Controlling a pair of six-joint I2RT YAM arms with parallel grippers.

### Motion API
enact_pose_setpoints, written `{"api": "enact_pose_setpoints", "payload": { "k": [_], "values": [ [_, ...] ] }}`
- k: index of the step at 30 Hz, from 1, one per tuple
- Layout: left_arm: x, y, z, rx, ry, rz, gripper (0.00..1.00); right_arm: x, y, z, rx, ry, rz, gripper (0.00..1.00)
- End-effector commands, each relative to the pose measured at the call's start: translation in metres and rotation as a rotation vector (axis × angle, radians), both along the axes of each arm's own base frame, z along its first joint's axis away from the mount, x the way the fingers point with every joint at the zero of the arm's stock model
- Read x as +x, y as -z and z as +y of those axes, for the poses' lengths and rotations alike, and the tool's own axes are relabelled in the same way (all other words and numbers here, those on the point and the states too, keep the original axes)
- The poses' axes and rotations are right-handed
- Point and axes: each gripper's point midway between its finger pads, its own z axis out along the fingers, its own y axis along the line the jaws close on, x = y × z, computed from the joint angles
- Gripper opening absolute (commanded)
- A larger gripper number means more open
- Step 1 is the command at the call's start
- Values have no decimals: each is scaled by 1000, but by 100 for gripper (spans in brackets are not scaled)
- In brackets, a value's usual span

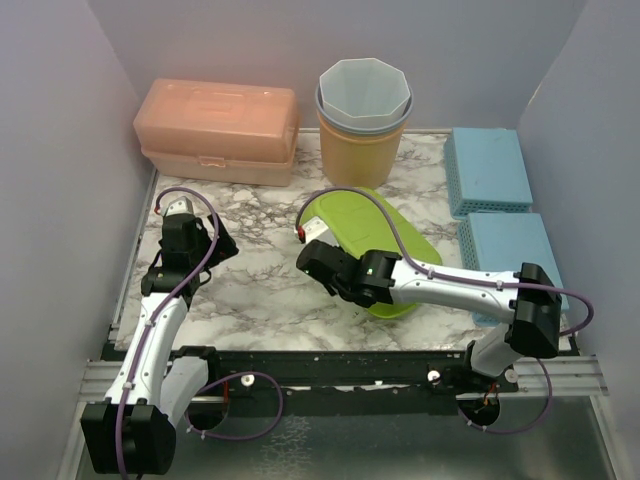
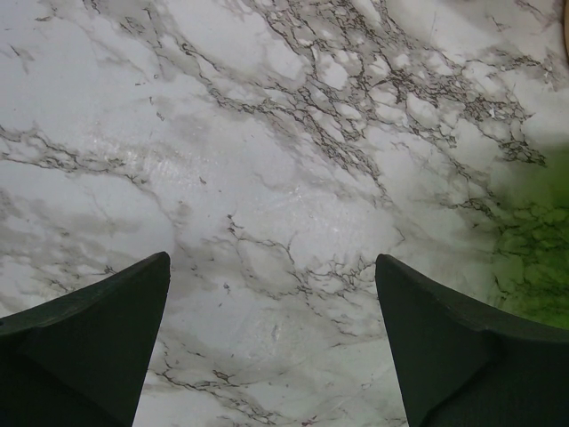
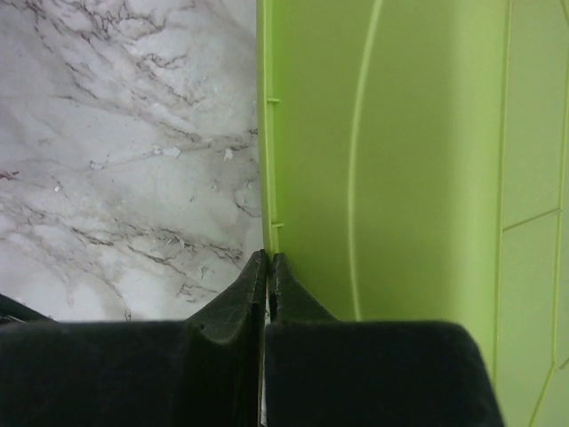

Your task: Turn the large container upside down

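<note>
Top external: oblong lime-green container (image 1: 355,222)

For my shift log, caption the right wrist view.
Right end effector shut on rim of the green container, marble table beside.

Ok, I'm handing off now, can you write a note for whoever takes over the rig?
Left gripper: open, holding nothing, over the bare marble table.
Right gripper: shut on the thin rim of the green container, which sits mid-table.
Done: the grip on the rim.
Left: finishing the flip. These views show that the container has begun to tip.
</note>
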Motion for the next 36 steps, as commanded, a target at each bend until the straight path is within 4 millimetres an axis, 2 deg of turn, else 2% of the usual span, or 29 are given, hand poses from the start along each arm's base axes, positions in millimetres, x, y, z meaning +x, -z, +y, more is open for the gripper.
{"api": "enact_pose_setpoints", "payload": {
  "k": [1, 11, 24, 31, 36],
  "values": [
    [1, -9, 3, 4, -16, -12, 99, -12, 17, 9, 22, 5, 45, 1],
    [1, -10, 4, 5, -24, -18, 99, -31, 52, 15, -5, 7, 96, 1],
    [0, -13, 7, 11, -38, -30, 99, -55, 93, 25, -127, 6, 65, 1],
    [0, -13, 9, 14, -51, -31, 99, -67, 112, 33, -141, -11, 78, 1],
    [0, -11, 8, 12, -42, -20, 99, -77, 116, 41, -98, -36, 128, 1]
  ]
}}
